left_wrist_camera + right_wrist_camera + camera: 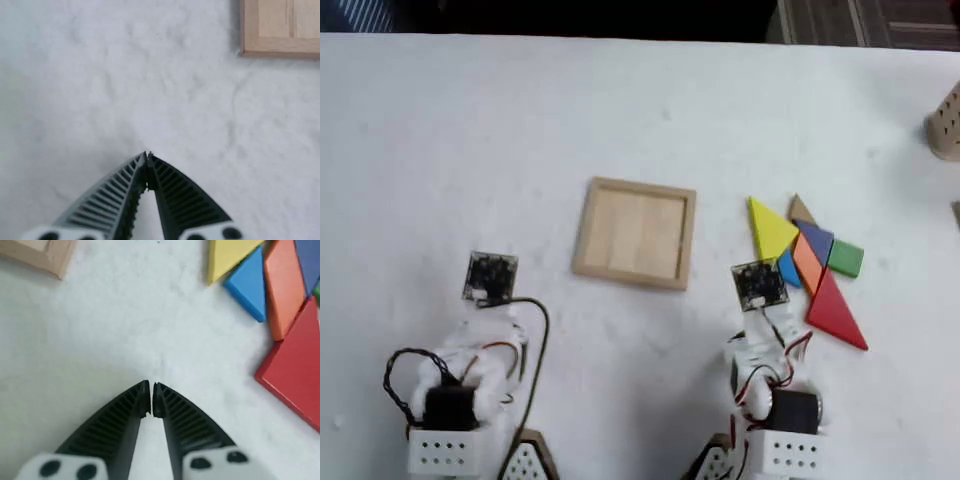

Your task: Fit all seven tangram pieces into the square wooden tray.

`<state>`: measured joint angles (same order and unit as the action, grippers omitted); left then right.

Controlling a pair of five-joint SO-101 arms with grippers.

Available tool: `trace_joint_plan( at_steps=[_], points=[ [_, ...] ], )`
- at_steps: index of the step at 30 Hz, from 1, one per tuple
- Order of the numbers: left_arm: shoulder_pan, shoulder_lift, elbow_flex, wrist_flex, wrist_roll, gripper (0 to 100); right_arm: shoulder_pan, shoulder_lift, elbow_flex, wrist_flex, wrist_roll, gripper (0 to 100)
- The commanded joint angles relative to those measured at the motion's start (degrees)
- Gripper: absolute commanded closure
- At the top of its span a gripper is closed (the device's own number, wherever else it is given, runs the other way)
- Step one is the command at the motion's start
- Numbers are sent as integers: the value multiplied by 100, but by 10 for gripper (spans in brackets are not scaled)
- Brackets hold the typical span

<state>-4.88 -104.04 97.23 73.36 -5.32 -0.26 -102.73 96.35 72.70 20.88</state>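
The right hand [151, 390] is seen over the white bench [100, 330], its black ribbed fingers drawn together, tips almost touching. A corner of the wooden tray [40, 255] is seen well apart. Across from it, a blue triangle [250, 287] is wedged between a yellow triangle [227, 255] and an orange piece [285, 285], against which a red triangle [297, 370] is set.

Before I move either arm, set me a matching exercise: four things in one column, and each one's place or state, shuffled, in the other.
Column one
1. square wooden tray
2. yellow triangle
3. red triangle
4. left gripper

Column two
A. shut, over bare table
B. empty
C. of the loose pieces, nearest the tray
D. of the loose pieces, nearest the robot

Pairs: 1-B, 2-C, 3-D, 4-A
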Motion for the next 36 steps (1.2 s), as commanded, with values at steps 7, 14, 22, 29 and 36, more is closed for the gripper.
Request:
trace_joint_plan(
  at_steps=[7,14,22,29,36],
  points=[
    [189,-48,-26,44,-44,980,-655,-57,53,13,97,981],
    [189,-57,-343,0,-53,980,-338,-57,-105,-4,97,978],
    [224,-57,-1240,-1310,-44,980,347,-57,-114,-145,97,978],
    [233,-48,-1275,-2365,-62,974,690,-57,-105,-119,615,978],
    [233,-31,-1292,-2549,527,801,673,-57,-105,66,1433,981]
  ],
)
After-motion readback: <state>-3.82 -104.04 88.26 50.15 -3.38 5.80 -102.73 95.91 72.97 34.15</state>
